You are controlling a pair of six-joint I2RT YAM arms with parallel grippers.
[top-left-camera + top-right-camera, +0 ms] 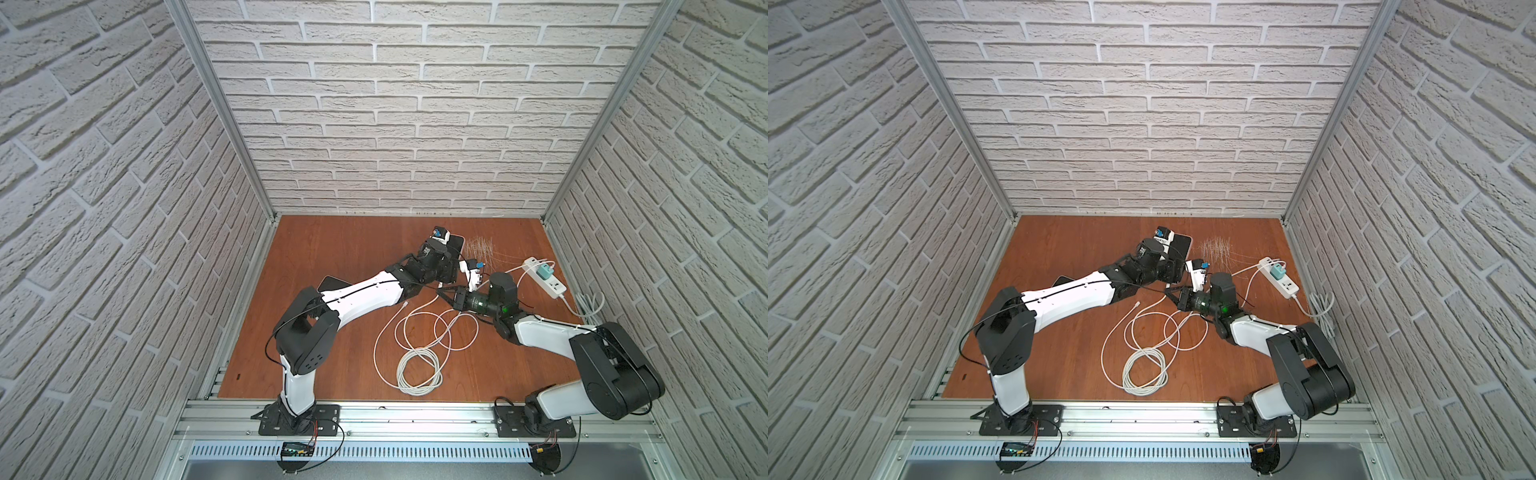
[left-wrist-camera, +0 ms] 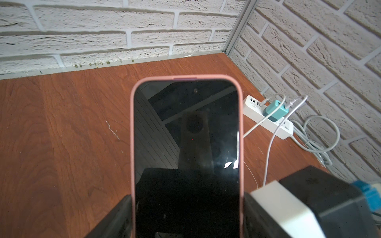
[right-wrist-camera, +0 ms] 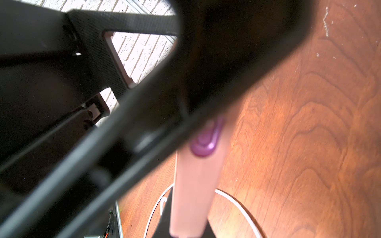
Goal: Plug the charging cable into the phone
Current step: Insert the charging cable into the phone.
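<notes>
**A:** Where is the phone now?

**B:** The phone (image 2: 185, 134), in a pink case and with a dark screen, sits in the left hand (image 2: 186, 210). The fingers (image 2: 112, 222) press on its two long sides. In both top views it is over the far middle of the counter (image 1: 340, 249).

**A:** And the right hand?

**B:** The right hand (image 1: 444, 296) is closed tight, and its tip is just beside the near end of the phone. I cannot tell if a plug is between its fingers. The right wrist view is blurred and shows of the phone only the case edge with a purple button (image 3: 206, 140).

**A:** The charging cable?

**B:** The white charging cable (image 2: 268, 152) comes from the teal charger (image 2: 275, 110) on the power strip (image 1: 544, 279) by the right wall. Loops and a coil (image 1: 417, 389) lie on the counter. One free plug end (image 1: 405, 306) lies near the right hand.
</notes>
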